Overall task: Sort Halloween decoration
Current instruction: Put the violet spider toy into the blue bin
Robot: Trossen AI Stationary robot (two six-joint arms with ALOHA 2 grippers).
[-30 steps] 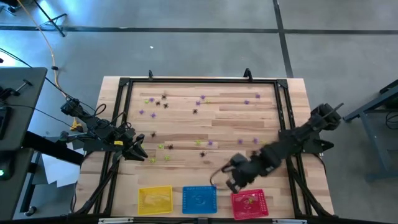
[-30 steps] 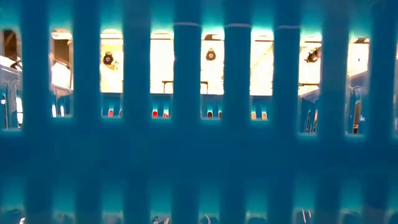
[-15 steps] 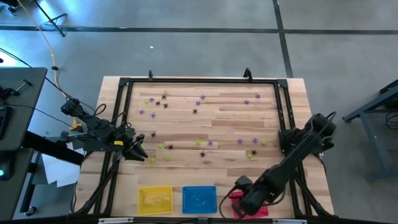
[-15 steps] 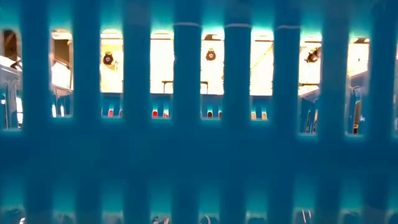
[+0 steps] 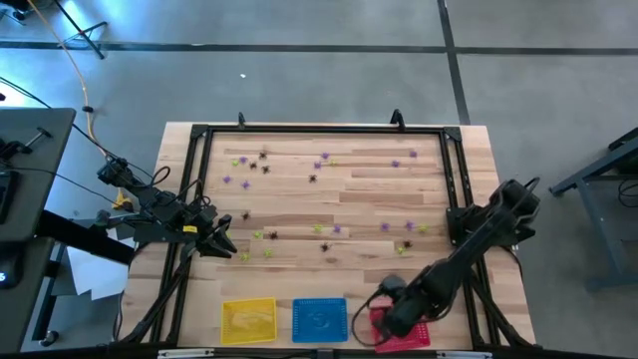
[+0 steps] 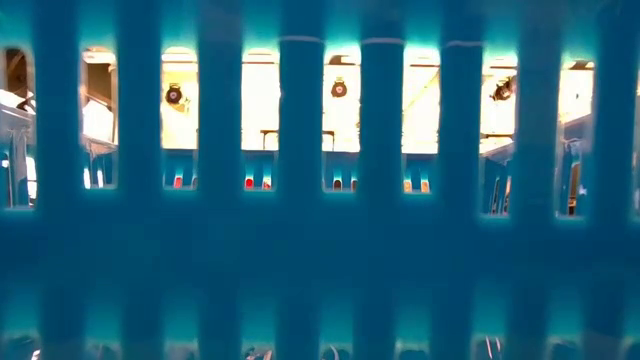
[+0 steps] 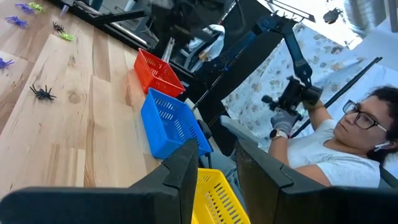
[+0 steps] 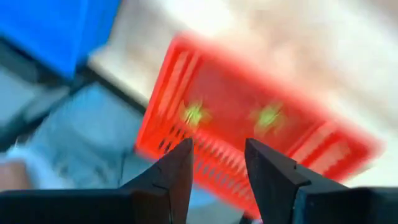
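Note:
The Halloween decoration is many tiny spiders in black, purple and yellow-green, scattered over the wooden table (image 5: 319,227); two black ones show in the left wrist view. Two yellow-green ones (image 8: 194,114) (image 8: 268,117) lie in the red basket (image 8: 298,124). My right gripper (image 8: 219,149) hangs open over that basket's left part (image 5: 384,317), pointing steeply down, with nothing between its fingers. My left gripper (image 7: 217,149) waits open and level at the table's left edge (image 5: 224,242).
The yellow basket (image 5: 247,321), blue basket (image 5: 319,319) and red basket (image 5: 417,334) stand in a row along the near edge. A black frame (image 5: 319,130) borders the table. The blue basket's mesh (image 6: 320,250) fills the low view. A person (image 7: 336,149) sits beyond the table.
My right gripper has gone from above the bare wood just behind the gap between the blue and red baskets toward the table's near edge and down. It now hangs over the red basket. The left arm has kept still.

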